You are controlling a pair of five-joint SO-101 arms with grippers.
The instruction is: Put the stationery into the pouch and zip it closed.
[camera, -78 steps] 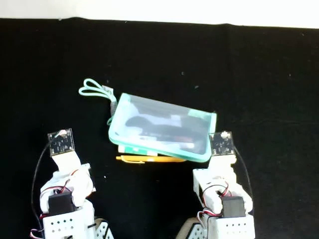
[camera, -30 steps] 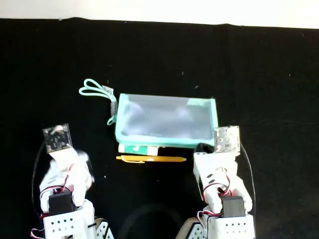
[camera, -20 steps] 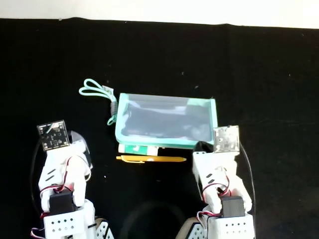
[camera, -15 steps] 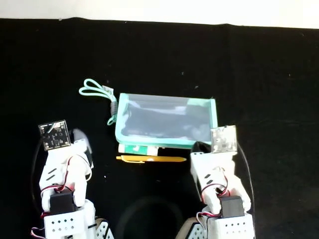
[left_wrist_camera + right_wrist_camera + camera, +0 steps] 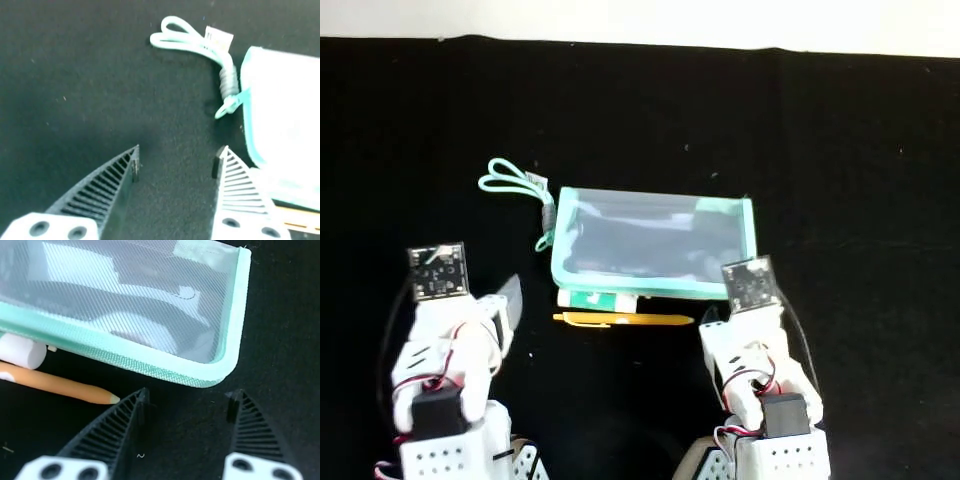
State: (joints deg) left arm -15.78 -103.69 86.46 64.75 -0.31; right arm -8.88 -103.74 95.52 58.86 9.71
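Observation:
A mint-green mesh pouch (image 5: 653, 243) lies flat on the black table, dark shapes showing through its clear face (image 5: 125, 305). Its looped cord (image 5: 510, 181) trails from the zip end (image 5: 227, 87). Just in front of the pouch lie an orange pen (image 5: 625, 320) with its tip (image 5: 107, 398) close to my right gripper, and a white item (image 5: 597, 299) half under the pouch edge. My left gripper (image 5: 175, 162) is open over bare cloth near the pouch's cord corner. My right gripper (image 5: 190, 402) is open just short of the pouch's rounded corner (image 5: 225, 370).
Black cloth covers the table (image 5: 840, 150), with a pale wall strip beyond its far edge. Both arm bases (image 5: 450, 440) stand at the near edge. Open cloth lies to the left, right and behind the pouch.
The pouch, tilted and lifted at first, now lies flat and square. The right arm drew back and shifted left off the pouch corner. The left arm swung slightly toward the pouch.

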